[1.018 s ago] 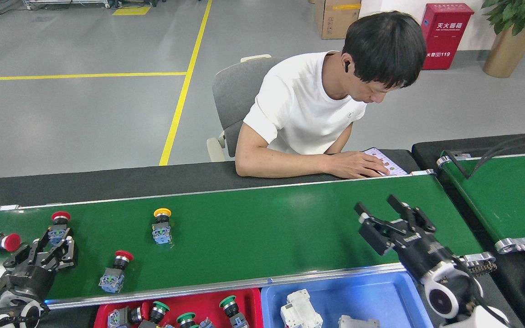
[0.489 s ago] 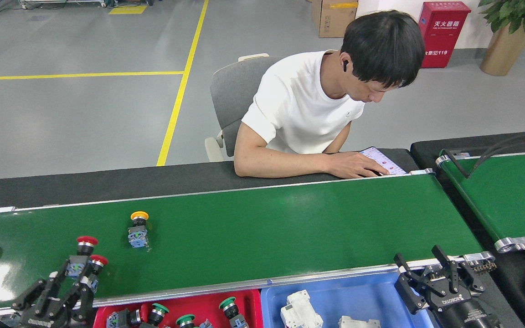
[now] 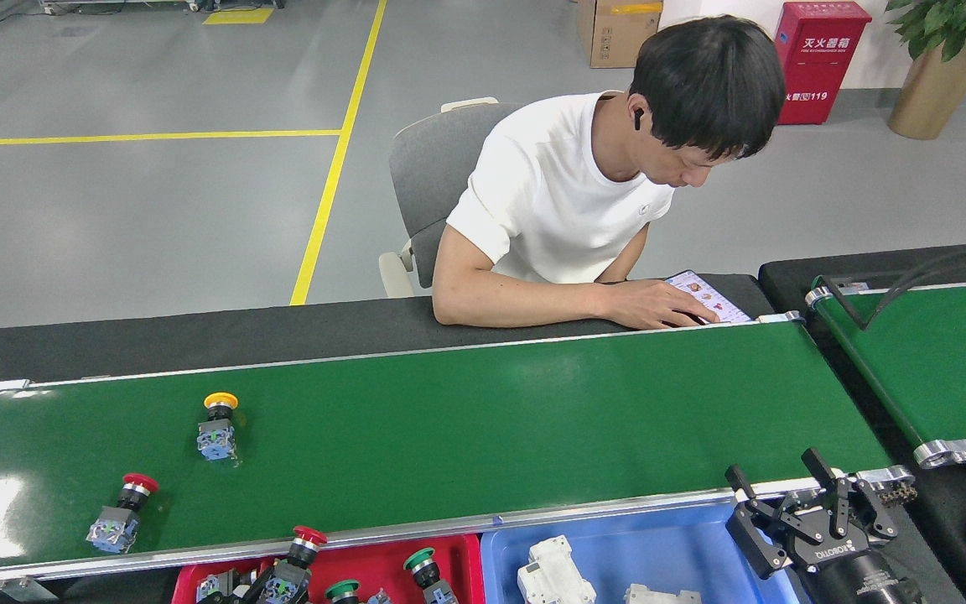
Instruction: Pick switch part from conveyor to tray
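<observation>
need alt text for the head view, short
A red-capped switch hangs over the red tray at the bottom edge, apparently held by the mostly hidden left gripper. Two more switches, red-capped and yellow-capped, lie on the conveyor; the right gripper is open.

Red fire-extinguisher cabinet, abt 1 o'clock at the far wall: white Chinese characters across its top, too small to make out for certain, w/ smaller print below; the digits "119" sit lower on its front. Right gripper, abt 4 o'clock: white brand lettering on its black body, seen upside down, reads "ROBOTIQ". Tablet screen by the person's hand: small icons only, no readable words.
</observation>
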Controlling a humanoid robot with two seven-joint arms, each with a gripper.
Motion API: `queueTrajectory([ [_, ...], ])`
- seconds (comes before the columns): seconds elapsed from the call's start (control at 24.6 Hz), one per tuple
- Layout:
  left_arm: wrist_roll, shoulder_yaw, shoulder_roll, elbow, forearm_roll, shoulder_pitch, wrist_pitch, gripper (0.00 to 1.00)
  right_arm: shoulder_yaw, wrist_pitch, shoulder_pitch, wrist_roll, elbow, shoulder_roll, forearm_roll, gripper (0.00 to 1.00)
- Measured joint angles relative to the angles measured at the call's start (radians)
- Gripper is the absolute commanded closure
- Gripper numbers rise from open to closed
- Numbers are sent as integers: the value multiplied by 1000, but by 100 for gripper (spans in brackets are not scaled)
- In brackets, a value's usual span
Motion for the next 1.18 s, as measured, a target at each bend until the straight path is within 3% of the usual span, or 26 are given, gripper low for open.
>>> queueTrajectory([
  [0.16,18,70,-12,0,9,10,-2,0,0,-13,23,-2,-2,3,0,1],
  [0.33,16,216,-87,4,132,18,-2,0,0,-14,23,-2,-2,3,-1,1],
  [0.53,-91,389,-118,52,309,26,4,0,0,-15,29,0,0,3,-1,1],
  [0.69,-129,452,-125,117,319,-40,39,0,0,-17,29,1,0,3,-1,1],
  [1.02,-136,454,40,421,262,-316,132,0,0,-23,31,2,0,3,-2,1],
  [1.18,-101,447,123,570,261,-380,138,0,0,-26,31,1,0,3,-33,1],
])
